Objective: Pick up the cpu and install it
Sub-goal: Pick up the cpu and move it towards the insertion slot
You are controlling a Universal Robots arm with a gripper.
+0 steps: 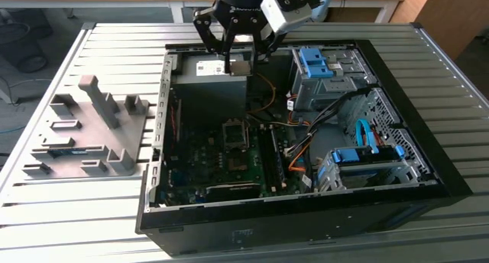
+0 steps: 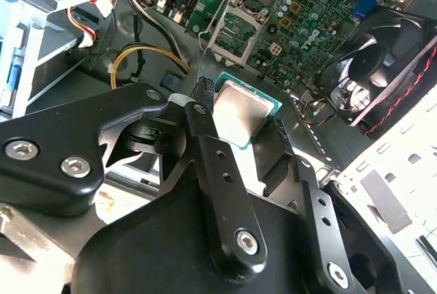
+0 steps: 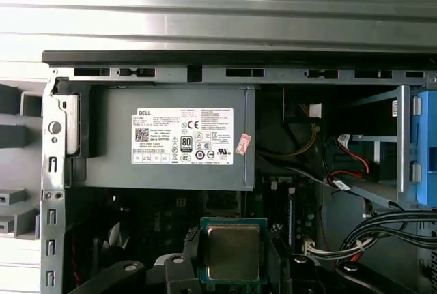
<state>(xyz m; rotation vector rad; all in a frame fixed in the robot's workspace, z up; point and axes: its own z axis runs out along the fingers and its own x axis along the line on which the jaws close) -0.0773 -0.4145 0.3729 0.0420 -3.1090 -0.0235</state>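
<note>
Exterior view, query from the inspector: what stage has the installation reached?

Reply from the technician: The open computer case (image 1: 306,217) lies flat on the slatted table (image 1: 428,62). The pick-up step is judged complete. The gripper (image 2: 240,129) hangs over the power supply (image 3: 171,96) at the end of the case furthest from the camera, and its fingers (image 2: 205,137) are closed on two opposite edges of the cpu (image 2: 237,106). The chip is held off every surface with its metal top facing the wrist cameras. The install step is not yet done: the socket (image 2: 235,31) on the motherboard appears unoccupied, with its retention frame raised, and it lies well apart from the held chip.

Query from the inspector: what is the count of each item, largest first?

Reply from the technician:
- One table
- One case
- One grey fixture tray (image 1: 84,137), beside the case toward the exterior view's left
- One power supply
- One arm with one gripper
- Two blue drive carriers, one (image 1: 313,62) near the gripper and one (image 1: 363,155) at the near end of the case
- One case fan (image 2: 375,62)
- One socket
- One cpu

Cables are too tangled for a count
</note>
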